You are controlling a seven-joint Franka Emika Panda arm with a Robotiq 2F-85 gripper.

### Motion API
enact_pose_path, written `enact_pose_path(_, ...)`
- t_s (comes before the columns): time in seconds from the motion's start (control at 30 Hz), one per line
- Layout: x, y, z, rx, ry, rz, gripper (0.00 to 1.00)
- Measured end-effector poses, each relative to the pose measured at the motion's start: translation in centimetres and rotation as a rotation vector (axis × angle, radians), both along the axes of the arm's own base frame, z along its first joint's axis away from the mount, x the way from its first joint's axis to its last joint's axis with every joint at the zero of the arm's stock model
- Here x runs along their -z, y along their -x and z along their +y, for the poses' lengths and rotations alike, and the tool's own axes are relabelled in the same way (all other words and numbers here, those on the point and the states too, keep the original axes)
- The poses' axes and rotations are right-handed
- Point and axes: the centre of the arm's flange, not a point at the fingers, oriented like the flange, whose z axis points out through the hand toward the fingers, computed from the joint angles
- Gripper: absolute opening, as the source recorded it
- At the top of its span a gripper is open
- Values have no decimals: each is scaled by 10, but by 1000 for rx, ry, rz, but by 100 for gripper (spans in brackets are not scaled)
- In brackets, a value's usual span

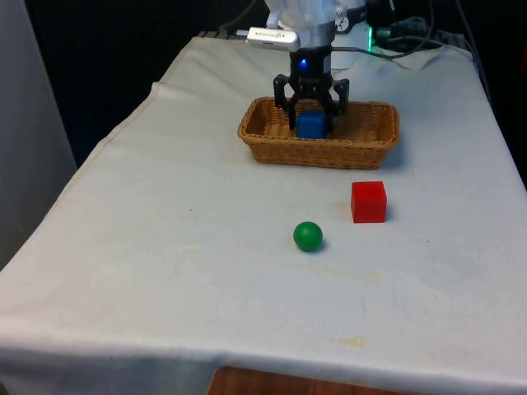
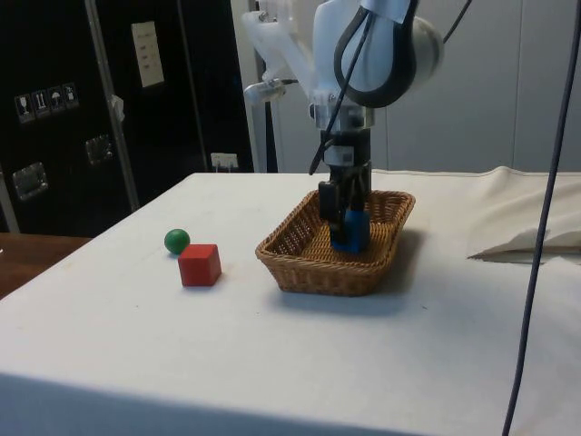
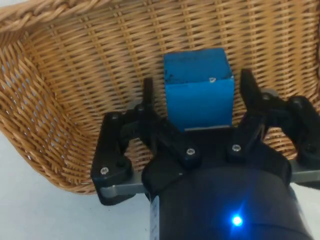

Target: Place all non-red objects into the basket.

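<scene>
The gripper [image 1: 311, 115] stands inside the basket [image 1: 272, 148] at upper centre of the front view, fingers spread clear of the blue block [image 1: 312, 125] (resting on the basket floor). The green ball [image 1: 308, 236] and red cube [image 1: 368, 202] lie on the cloth at frame centre.

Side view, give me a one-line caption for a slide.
The open hand stands over a blue block in the wicker basket, while a green ball and red cube wait on the cloth.

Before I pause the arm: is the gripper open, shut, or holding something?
Gripper: open, fingers astride the blue block in the basket.
</scene>
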Motion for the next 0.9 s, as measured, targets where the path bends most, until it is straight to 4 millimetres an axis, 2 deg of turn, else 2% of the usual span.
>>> enact_pose_path(0.07,0,0,0,0,0,0,83)
enact_pose_path(0.1,0,0,0,0,0,0,83)
enact_pose_path(0.13,0,0,0,0,0,0,93)
enact_pose_path(0.17,0,0,0,0,0,0,99)
enact_pose_path(0.53,-3,-1,0,0,-1,-6,100)
enact_pose_path(0.9,-42,-4,1,-13,-30,-21,100)
